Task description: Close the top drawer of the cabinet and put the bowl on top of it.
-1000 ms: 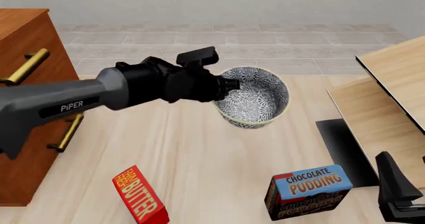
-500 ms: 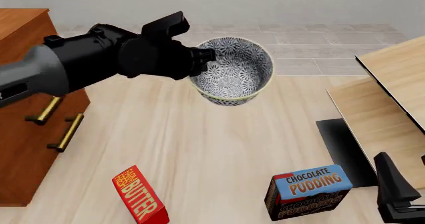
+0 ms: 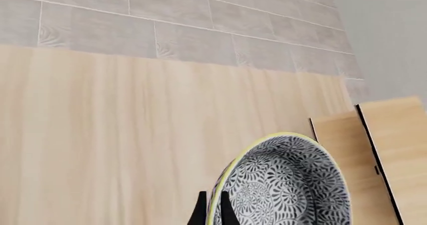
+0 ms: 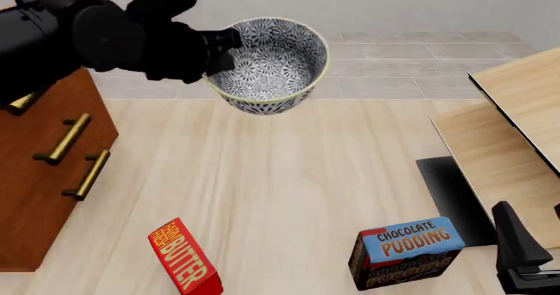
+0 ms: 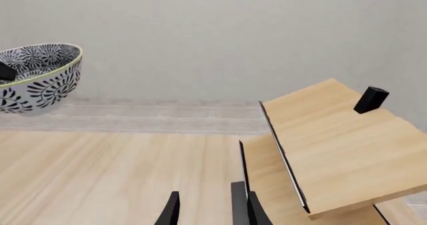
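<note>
The patterned bowl [image 4: 273, 62] hangs high above the table, just right of the cabinet [image 4: 39, 177]. My left gripper [image 4: 229, 46] is shut on the bowl's near-left rim. In the left wrist view the fingertips [image 3: 198, 212] pinch the pale rim of the bowl [image 3: 287, 185]. My left arm covers most of the top drawer; only an end of its brass handle [image 4: 22, 103] shows. At the table's near right corner, my right gripper [image 4: 523, 259] stays low. In its own view the right gripper [image 5: 205, 210] is open and holds nothing, and the bowl [image 5: 37, 77] is seen from afar.
A red butter box [image 4: 183, 259] and a chocolate pudding box [image 4: 407, 252] stand near the front edge. Pale wood furniture [image 4: 507, 131] with dark edges fills the right side, with a dark panel [image 4: 455, 196] in front of it. Two lower drawer handles [image 4: 63, 137] show on the cabinet.
My left arm has lifted the bowl up and to the left, toward the cabinet. The right arm has not moved.
</note>
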Robot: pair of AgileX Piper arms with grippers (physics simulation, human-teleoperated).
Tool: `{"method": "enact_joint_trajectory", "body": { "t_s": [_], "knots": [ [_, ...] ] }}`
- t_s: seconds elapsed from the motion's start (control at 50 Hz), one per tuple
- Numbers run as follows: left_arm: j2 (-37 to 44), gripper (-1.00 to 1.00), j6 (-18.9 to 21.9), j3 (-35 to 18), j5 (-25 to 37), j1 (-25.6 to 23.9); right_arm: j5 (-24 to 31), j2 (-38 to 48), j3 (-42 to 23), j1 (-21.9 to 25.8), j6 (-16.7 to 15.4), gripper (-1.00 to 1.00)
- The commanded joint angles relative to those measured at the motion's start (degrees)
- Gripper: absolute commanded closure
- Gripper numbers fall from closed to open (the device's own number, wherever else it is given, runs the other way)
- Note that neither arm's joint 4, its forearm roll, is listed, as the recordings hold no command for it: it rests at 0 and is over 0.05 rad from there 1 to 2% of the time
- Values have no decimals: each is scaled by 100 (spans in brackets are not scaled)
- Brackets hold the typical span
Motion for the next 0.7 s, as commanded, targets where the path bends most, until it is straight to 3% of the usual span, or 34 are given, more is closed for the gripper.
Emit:
{"method": "enact_joint_trajectory", "body": {
  "t_s": [0.02, 0.2, 0.32, 0.4, 0.52, 0.6, 0.7],
  "knots": [
    [-482, 100, -56, -122, 461, 235, 10, 0, 4, 12, -30, -100],
    [-747, 100, -215, -169, 855, 312, 29, 0, 0, 37, -77, -100],
    [-929, 100, 48, -472, 1264, 532, 54, 0, -15, 51, -103, -100],
    [-948, 100, 566, -730, 1687, 1241, 42, 0, 7, 46, -106, -100],
    [-1071, 100, 620, -928, 2025, 1746, 30, 0, 16, 57, -133, -100],
    [-1081, 100, 906, -1195, 2339, 2066, 34, 0, 15, 54, -136, -100],
    [-1119, 100, 706, -1463, 2674, 2327, 38, 0, 6, 61, -171, -100]
  ]
}}
